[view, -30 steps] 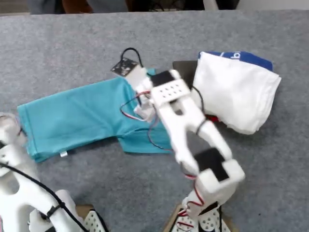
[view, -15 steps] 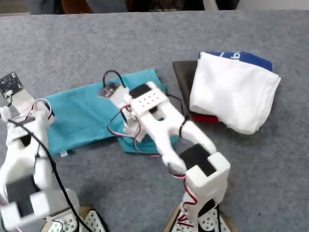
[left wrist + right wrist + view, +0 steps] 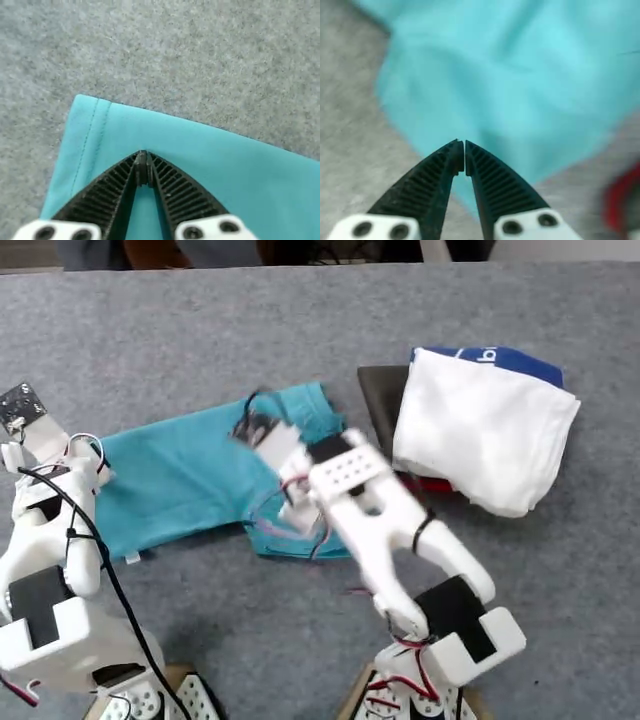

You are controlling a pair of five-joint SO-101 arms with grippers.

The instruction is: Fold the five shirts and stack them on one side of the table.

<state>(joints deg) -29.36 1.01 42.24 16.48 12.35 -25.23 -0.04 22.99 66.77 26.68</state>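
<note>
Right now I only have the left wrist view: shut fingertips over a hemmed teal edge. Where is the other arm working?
Observer: On the same teal shirt. The right gripper is shut over its cloth, toward the end away from the left gripper.
Operator: Has a stack been started anywhere?
Observer: Yes. A folded white shirt tops a pile on the table, beyond the right arm's end of the teal shirt. A blue shirt and a red edge peek out beneath it.
</note>
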